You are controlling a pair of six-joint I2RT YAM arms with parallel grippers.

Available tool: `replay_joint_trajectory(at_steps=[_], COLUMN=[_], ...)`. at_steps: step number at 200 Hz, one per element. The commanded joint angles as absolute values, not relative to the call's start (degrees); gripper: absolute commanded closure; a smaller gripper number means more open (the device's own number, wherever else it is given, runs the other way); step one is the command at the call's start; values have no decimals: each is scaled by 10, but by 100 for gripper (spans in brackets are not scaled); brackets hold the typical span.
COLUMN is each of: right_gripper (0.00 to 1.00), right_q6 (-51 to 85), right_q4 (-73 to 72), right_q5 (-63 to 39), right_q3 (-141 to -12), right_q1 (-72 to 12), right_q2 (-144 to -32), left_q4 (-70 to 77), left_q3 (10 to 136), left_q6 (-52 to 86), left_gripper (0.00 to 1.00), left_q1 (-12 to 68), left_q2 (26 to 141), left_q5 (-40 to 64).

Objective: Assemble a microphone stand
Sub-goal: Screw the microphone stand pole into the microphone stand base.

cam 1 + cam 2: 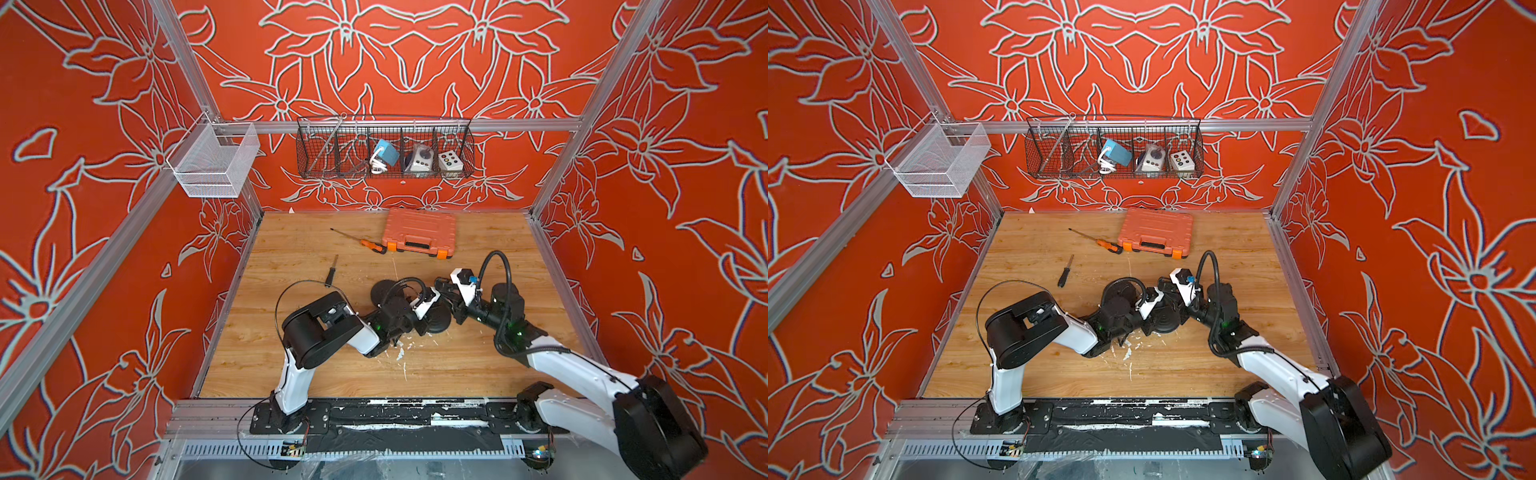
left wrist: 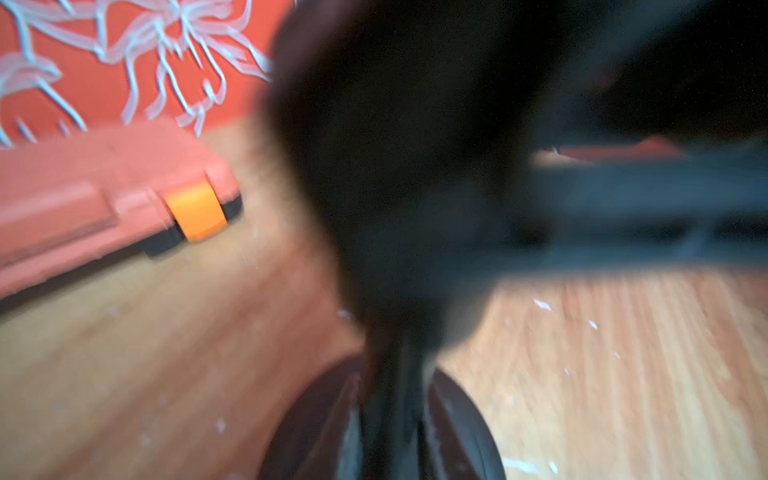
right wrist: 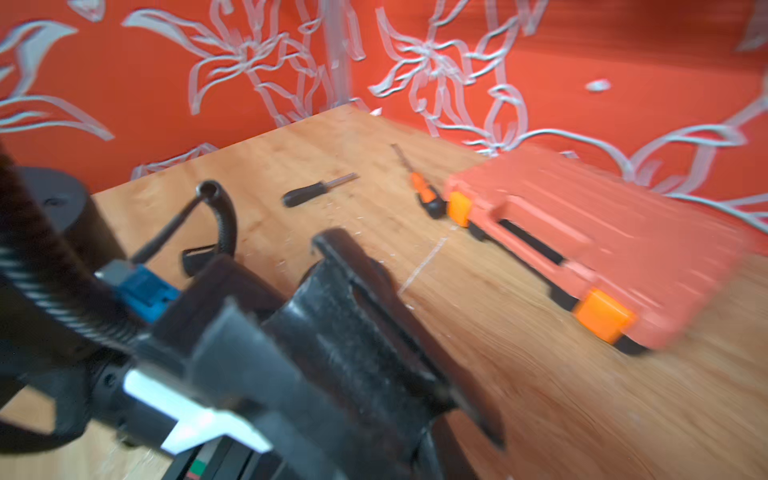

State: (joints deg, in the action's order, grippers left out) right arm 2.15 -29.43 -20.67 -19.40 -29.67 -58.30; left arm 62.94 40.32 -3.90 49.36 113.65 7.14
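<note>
Two round black discs of the microphone stand lie mid-table in both top views, one [image 1: 380, 291] [image 1: 1115, 286] farther back, the other [image 1: 440, 326] [image 1: 1169, 324] nearer. My left gripper [image 1: 432, 316] [image 1: 1158, 316] hangs over the nearer disc. My right gripper [image 1: 441, 287] [image 1: 1165, 286] reaches in from the right and nearly meets it. The left wrist view is blurred: a dark upright piece rises from a round black base [image 2: 307, 432]. In the right wrist view my own dark fingers [image 3: 361, 316] are smeared. Neither view shows how the jaws stand.
An orange tool case [image 1: 419, 232] [image 3: 582, 241] lies at the back of the wooden table [image 1: 478, 365]. An orange-handled screwdriver [image 1: 370, 244] lies beside it and a black screwdriver [image 1: 331, 272] further left. A wire basket [image 1: 386, 147] hangs on the back wall. White flakes [image 1: 400, 353] litter the table.
</note>
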Motion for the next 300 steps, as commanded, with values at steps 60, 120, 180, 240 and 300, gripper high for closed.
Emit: replay_joint_trajectory(at_steps=[60, 120, 180, 240, 300], right_gripper=[100, 100, 100, 100, 58], right_q6=[120, 136, 119, 106, 73], right_q4=[-131, -161, -181, -213, -199], right_q5=[77, 75, 9, -55, -162], right_q3=[-159, -179, -187, -186, -218], right_q1=[-386, -418, -420, -418, -408], right_q2=[-508, -575, -586, -613, -634], left_q4=[606, 604, 602, 666, 676], left_q3=[421, 462, 454, 372, 296], left_q6=[-14, -23, -40, -20, 1], left_gripper=[62, 65, 86, 95, 96], left_q1=[502, 502, 501, 493, 491], left_q2=[1146, 1152, 1152, 1157, 1128], left_q5=[118, 145, 90, 32, 10])
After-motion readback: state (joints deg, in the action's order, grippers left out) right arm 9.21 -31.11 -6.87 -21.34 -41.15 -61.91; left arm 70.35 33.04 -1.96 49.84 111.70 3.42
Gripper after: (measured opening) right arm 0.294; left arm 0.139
